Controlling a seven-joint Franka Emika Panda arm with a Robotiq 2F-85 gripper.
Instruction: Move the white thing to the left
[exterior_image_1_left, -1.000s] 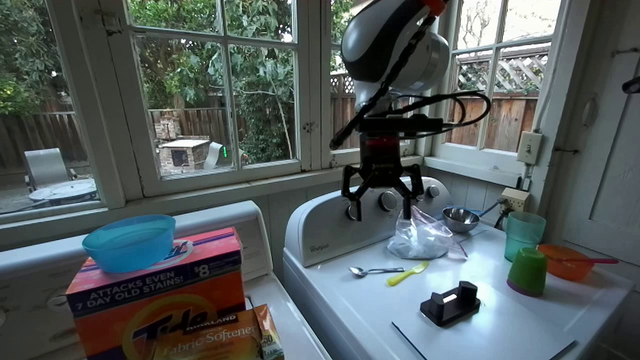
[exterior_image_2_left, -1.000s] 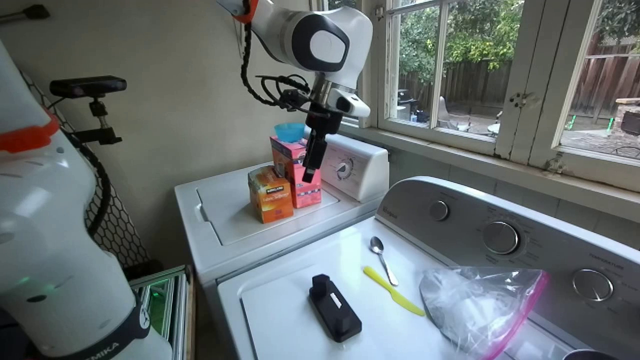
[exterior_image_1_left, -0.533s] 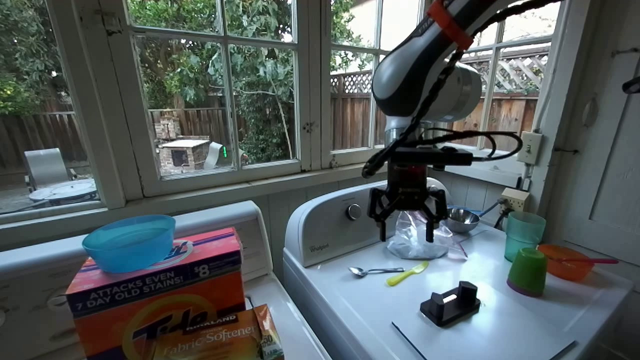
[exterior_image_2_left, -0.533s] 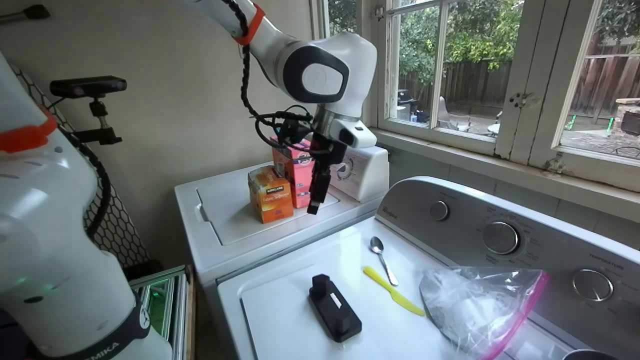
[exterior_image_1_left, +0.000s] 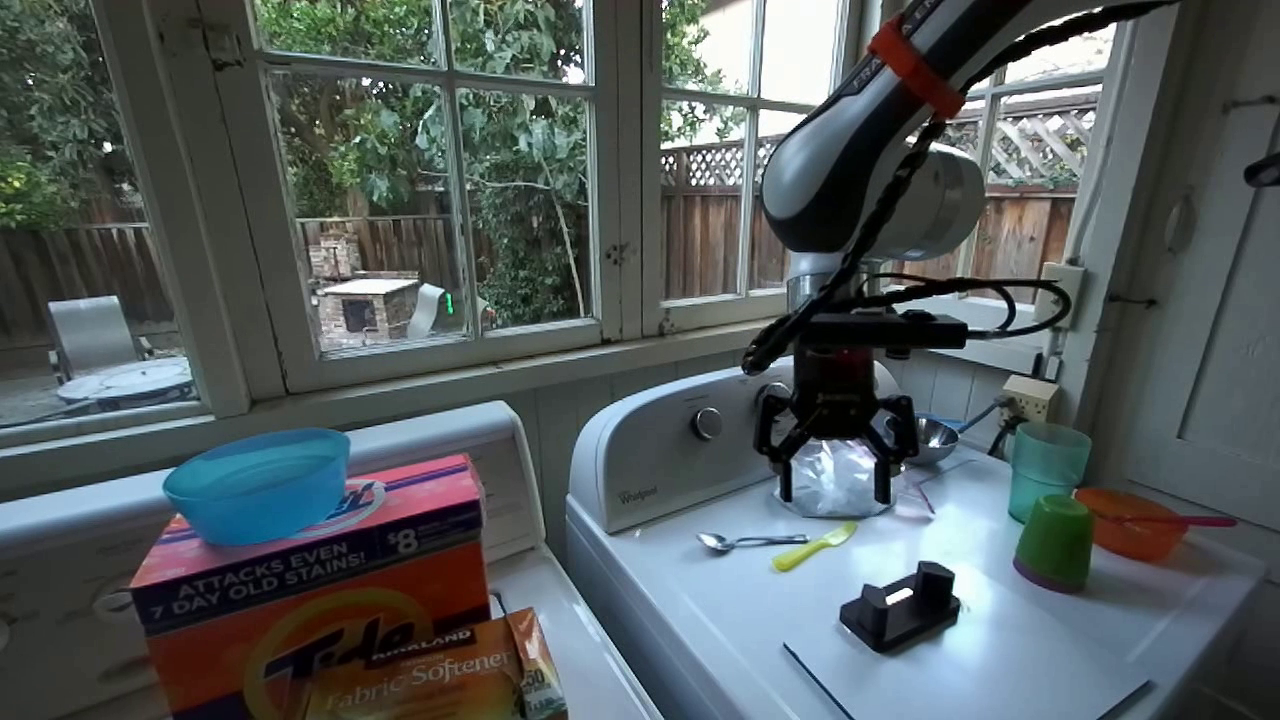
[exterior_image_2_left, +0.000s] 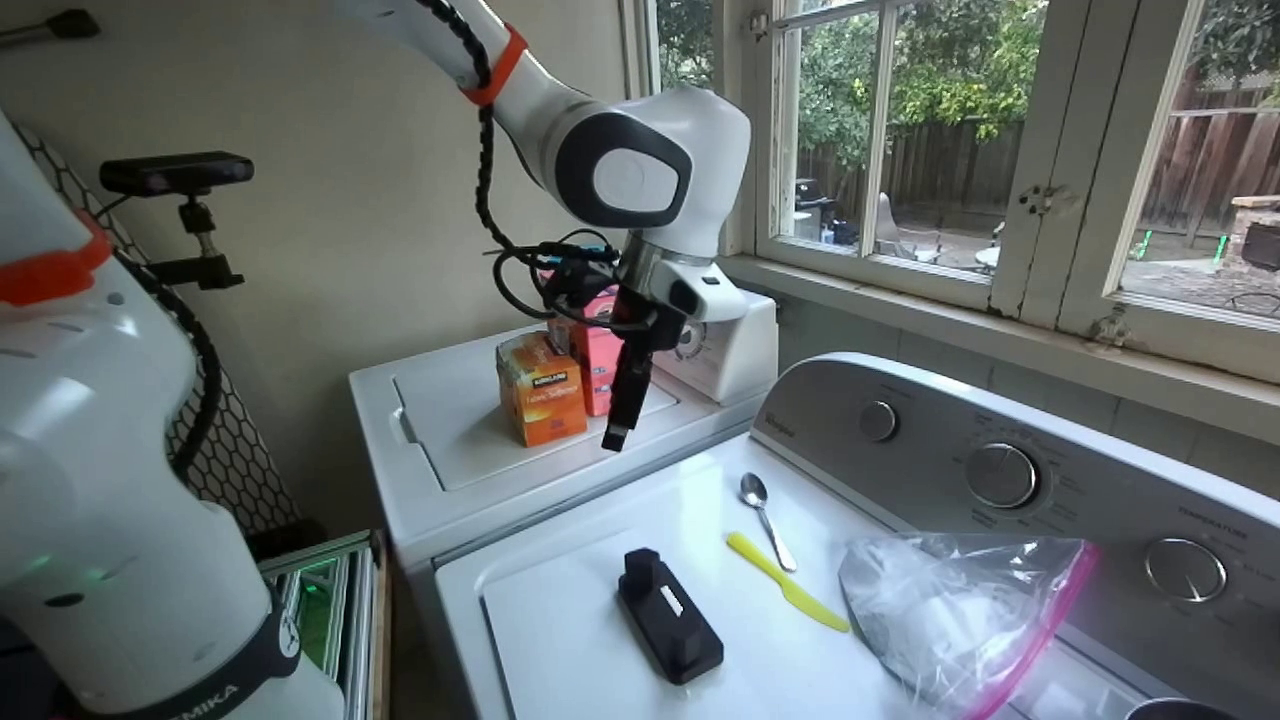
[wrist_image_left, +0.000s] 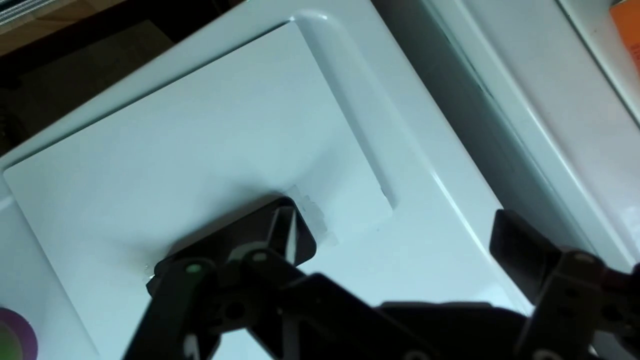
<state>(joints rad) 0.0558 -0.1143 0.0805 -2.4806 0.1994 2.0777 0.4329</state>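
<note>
The thing that best fits the white thing is a clear plastic bag (exterior_image_1_left: 838, 485) with whitish contents and a pink seal. It lies on the white machine top against the control panel, and also shows in an exterior view (exterior_image_2_left: 950, 610). My gripper (exterior_image_1_left: 834, 495) is open and empty, pointing down. Its fingers overlap the bag in that exterior view. In an exterior view the gripper (exterior_image_2_left: 615, 440) is above the machine's edge by the gap, well apart from the bag. In the wrist view the open jaws (wrist_image_left: 400, 240) are over bare white surface; the bag is out of view.
A black holder (exterior_image_2_left: 670, 620) stands on the lid, partly behind a finger in the wrist view (wrist_image_left: 225, 242). A spoon (exterior_image_1_left: 750, 542) and a yellow knife (exterior_image_1_left: 815, 548) lie near the bag. A green cup (exterior_image_1_left: 1055, 540), orange bowl (exterior_image_1_left: 1135, 535) and detergent box (exterior_image_1_left: 320, 580) stand around.
The arm and open gripper have come down, and moved right in an exterior view, mostly in the first half second. The bag and the other objects have not moved.
</note>
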